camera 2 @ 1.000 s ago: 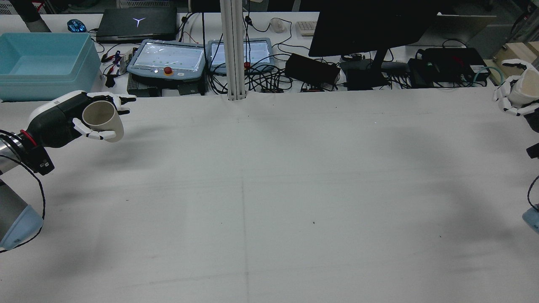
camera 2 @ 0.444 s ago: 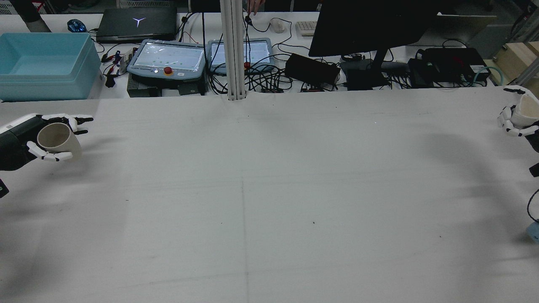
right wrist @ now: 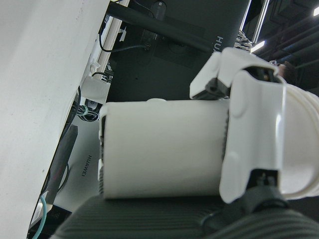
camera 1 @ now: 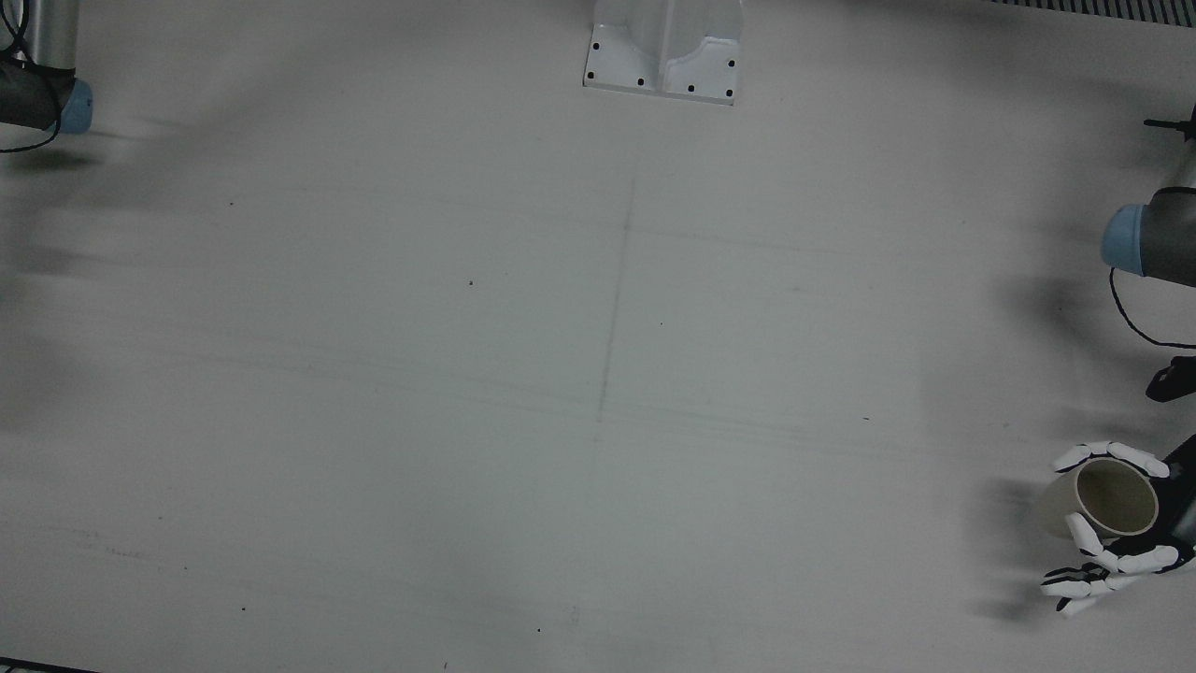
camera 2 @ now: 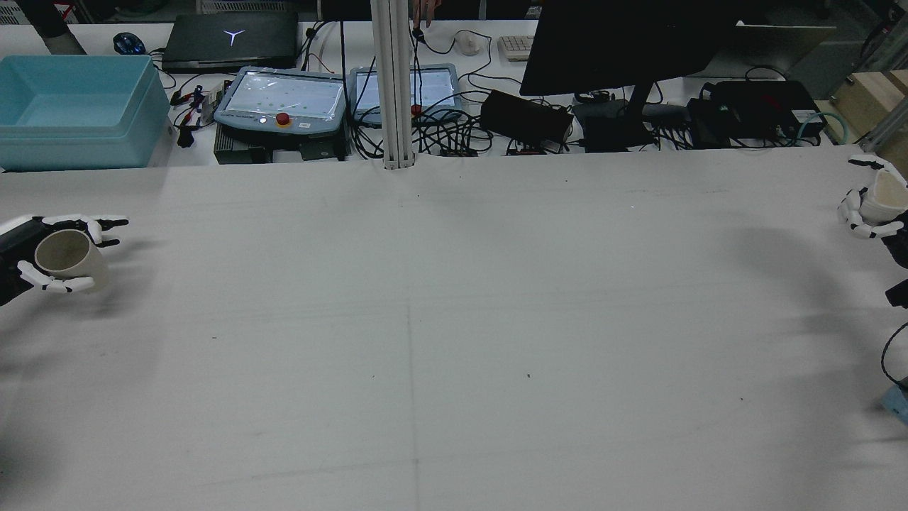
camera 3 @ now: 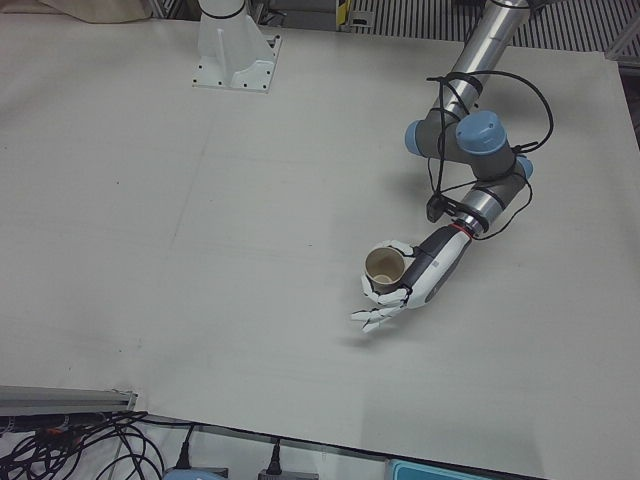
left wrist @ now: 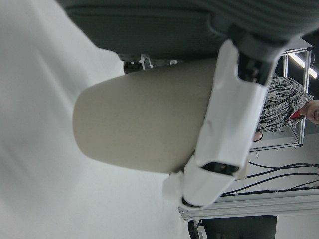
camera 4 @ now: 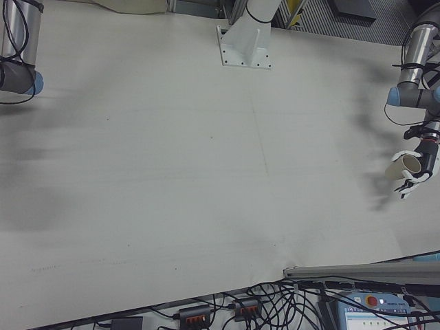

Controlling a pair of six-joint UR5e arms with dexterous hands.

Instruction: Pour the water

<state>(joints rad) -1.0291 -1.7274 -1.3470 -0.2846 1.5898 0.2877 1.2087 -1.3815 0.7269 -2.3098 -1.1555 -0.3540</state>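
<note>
Item: left hand [camera 2: 28,257]. It is being seen at the table's [camera 2: 454,341] far left edge in the rear view, its fingers [camera 1: 1093,551] being wrapped around a beige cup [camera 2: 65,257]. The cup is being held clear of the table, tilted, its open mouth turned up and back toward the rear camera; in the front view the inside is being shown as bare, with no water that can be made out. In the left hand view the cup's long axis is lying across the palm, one white finger crossing its wall.

Item: right hand [camera 2: 871,206]. It is being seen at the table's far right edge, clasped on a white cup [camera 2: 887,193]. In the right hand view the white cup is being gripped round its side wall; its contents cannot be told.

Relation governing the next move: the two cups are being kept well apart, at opposite edges, with the whole bare table between them. Each cup is already lying inside its own hand's grasp, so no reaching is judged to be needed; the cups are judged to need bringing together toward the middle before one mouth can be tipped over the other. Which cup is serving as the source cannot be told.

Risk: the beige cup's tilt is judged liable to spill anything poured into it.
</note>
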